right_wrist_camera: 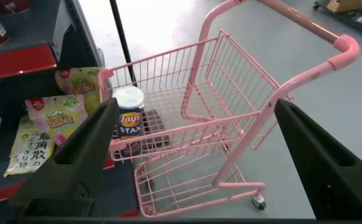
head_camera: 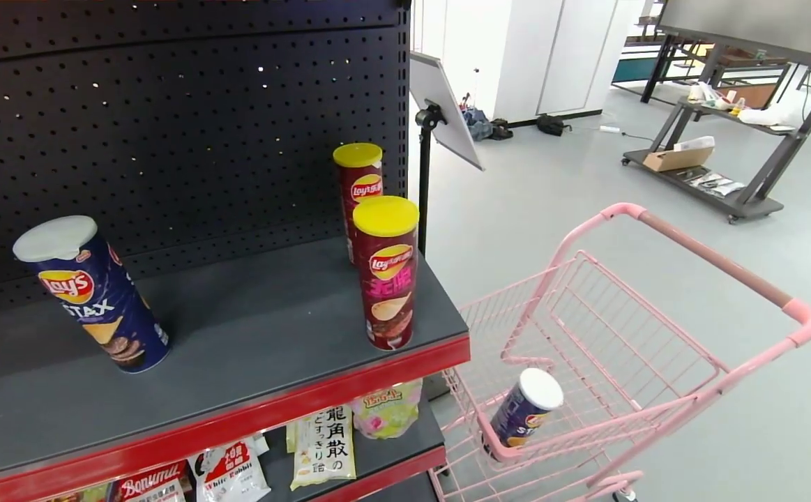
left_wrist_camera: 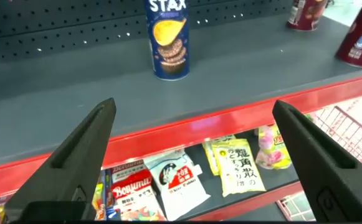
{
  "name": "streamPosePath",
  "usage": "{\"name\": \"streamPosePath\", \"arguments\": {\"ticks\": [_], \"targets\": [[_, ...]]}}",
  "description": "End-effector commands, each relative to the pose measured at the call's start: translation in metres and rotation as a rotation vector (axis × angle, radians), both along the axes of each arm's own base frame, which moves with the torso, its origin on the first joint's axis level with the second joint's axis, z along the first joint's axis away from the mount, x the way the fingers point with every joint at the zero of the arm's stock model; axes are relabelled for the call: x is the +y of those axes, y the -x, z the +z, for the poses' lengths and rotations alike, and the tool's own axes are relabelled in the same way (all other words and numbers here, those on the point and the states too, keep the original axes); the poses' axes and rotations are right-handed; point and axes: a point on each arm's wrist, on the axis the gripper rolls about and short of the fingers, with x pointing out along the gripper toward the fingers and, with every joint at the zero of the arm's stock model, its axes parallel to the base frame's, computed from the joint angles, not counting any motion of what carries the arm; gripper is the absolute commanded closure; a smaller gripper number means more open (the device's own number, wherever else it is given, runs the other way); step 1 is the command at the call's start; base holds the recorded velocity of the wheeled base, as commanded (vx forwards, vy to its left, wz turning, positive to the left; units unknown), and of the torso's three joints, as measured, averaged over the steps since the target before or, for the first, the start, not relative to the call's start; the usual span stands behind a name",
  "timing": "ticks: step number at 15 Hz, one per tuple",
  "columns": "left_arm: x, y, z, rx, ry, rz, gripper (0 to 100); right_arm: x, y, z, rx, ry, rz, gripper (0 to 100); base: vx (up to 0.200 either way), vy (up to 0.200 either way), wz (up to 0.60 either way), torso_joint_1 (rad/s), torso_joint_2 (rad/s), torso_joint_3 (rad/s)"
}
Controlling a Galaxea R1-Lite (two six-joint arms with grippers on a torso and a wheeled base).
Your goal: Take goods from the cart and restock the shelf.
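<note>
A pink cart (head_camera: 691, 328) (right_wrist_camera: 243, 81) stands right of the shelf (head_camera: 252, 348) and holds one blue chip can (head_camera: 525, 408) (right_wrist_camera: 129, 119) in its near left corner. On the grey shelf board stand a blue can (head_camera: 95, 293) (left_wrist_camera: 168, 37) at the left and two red cans (head_camera: 385, 272) (head_camera: 359, 178) at the right end. My left gripper (left_wrist_camera: 193, 149) is open in front of the shelf's red edge, empty. My right gripper (right_wrist_camera: 196, 162) is open in front of the cart, nothing between its fingers.
Snack bags (head_camera: 321, 446) (left_wrist_camera: 237, 165) lie on the lower shelf. A black pegboard (head_camera: 168, 125) backs the shelf. A stand with a tilted board (head_camera: 440, 104) is behind the shelf's right end. A dark rack (head_camera: 712, 174) stands far right on open floor.
</note>
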Motion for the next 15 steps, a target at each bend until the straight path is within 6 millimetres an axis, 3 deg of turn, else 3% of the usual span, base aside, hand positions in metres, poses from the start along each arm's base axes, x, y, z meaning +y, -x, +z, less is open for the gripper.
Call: {"name": "streamPosePath", "arguments": {"ticks": [1, 15], "targets": [[0.0, -0.0001, 0.0, 0.001, 0.0, 0.001, 0, 0.0, 0.0, 0.0, 0.0, 0.0, 0.002, 0, 0.0, 0.0, 0.0, -0.134, 0.33, 0.193], [0.0, -0.0001, 0.0, 0.001, 0.0, -0.001, 0, 0.0, 0.0, 0.0, 0.0, 0.0, 0.0, 0, 0.0, 0.0, 0.0, -0.14, 0.36, 0.212]]}}
